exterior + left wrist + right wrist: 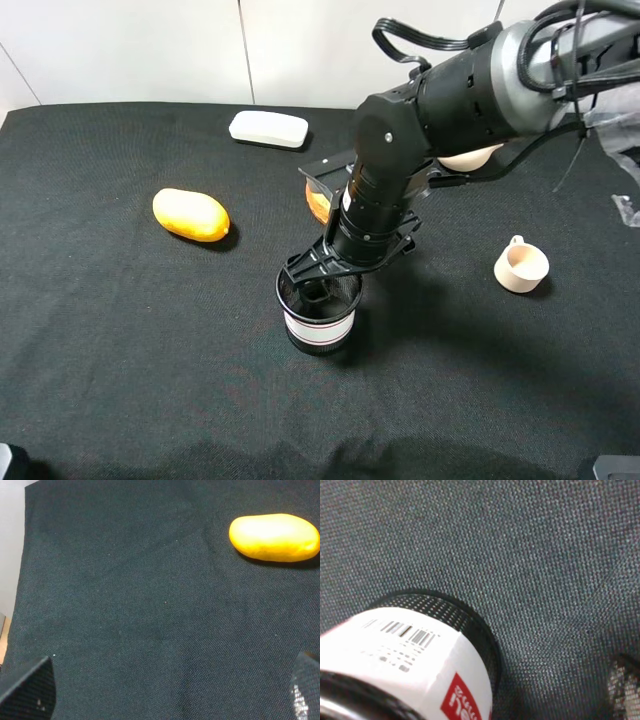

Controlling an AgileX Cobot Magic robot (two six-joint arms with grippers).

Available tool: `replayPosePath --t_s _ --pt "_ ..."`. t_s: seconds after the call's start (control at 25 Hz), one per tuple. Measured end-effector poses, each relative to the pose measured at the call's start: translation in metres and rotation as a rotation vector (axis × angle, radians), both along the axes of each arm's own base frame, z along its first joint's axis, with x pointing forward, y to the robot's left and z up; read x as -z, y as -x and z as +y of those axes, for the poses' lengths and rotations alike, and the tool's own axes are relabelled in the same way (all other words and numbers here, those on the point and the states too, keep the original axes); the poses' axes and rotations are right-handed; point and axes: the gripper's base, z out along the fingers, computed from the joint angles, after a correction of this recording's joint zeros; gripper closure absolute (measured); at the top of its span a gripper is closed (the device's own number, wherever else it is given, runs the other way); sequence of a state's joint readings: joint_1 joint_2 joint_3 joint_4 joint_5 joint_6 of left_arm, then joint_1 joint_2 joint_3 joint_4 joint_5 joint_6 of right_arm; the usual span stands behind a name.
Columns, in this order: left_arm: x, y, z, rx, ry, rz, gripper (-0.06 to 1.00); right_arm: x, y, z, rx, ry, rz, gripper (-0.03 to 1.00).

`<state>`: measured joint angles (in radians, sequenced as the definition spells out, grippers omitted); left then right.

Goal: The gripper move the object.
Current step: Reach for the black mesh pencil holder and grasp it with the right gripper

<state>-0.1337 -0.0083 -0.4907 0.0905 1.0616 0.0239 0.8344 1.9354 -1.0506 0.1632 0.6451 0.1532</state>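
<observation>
Black cloth is occupied by the object. The gripper is set at its 12 o'clock rim, finger closure not discernible. Grasping is judged underway; a secure pinch is needed next.

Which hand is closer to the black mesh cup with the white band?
Right. The right hand is at the rim of the black wire-mesh pen cup; the left hand is away, high above the table.

Bulky black arm, grey-banded and cabled.
Its cylindrical segments were matte black, with a silver-grey collar near the top, looped black cables above it, and a thin white ring at the wrist. Flat black brackets flanked the gripper. The left fingers showed a dark woven texture.
</observation>
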Motion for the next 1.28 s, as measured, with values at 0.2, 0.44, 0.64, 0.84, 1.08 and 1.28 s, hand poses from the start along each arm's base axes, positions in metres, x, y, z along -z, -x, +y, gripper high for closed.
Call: replayPosePath --t_s 0.2,0.44,0.64,0.84,1.08,1.28 --pt "0.0000 0.0000 0.0000 0.000 0.000 0.000 -0.05 0.0009 0.0000 0.0000 0.001 0.002 0.002 0.29" --pt "0.0000 0.0000 0.0000 0.000 0.000 0.000 -0.05 0.0009 0.0001 0.0000 0.001 0.002 0.003 0.46" --pt "0.0000 0.0000 0.0000 0.000 0.000 0.000 -0.05 0.0009 0.0001 0.0000 0.001 0.002 0.003 0.59" --pt "0.0000 0.0000 0.0000 0.000 0.000 0.000 -0.05 0.0009 0.0001 0.0000 0.001 0.002 0.003 0.80" --pt "0.0000 0.0000 0.0000 0.000 0.000 0.000 -0.05 0.0009 0.0004 -0.0002 0.002 0.004 0.006 0.88" --pt "0.0000 0.0000 0.0000 0.000 0.000 0.000 -0.05 0.0011 0.0012 -0.0009 0.000 0.012 0.015 0.88"
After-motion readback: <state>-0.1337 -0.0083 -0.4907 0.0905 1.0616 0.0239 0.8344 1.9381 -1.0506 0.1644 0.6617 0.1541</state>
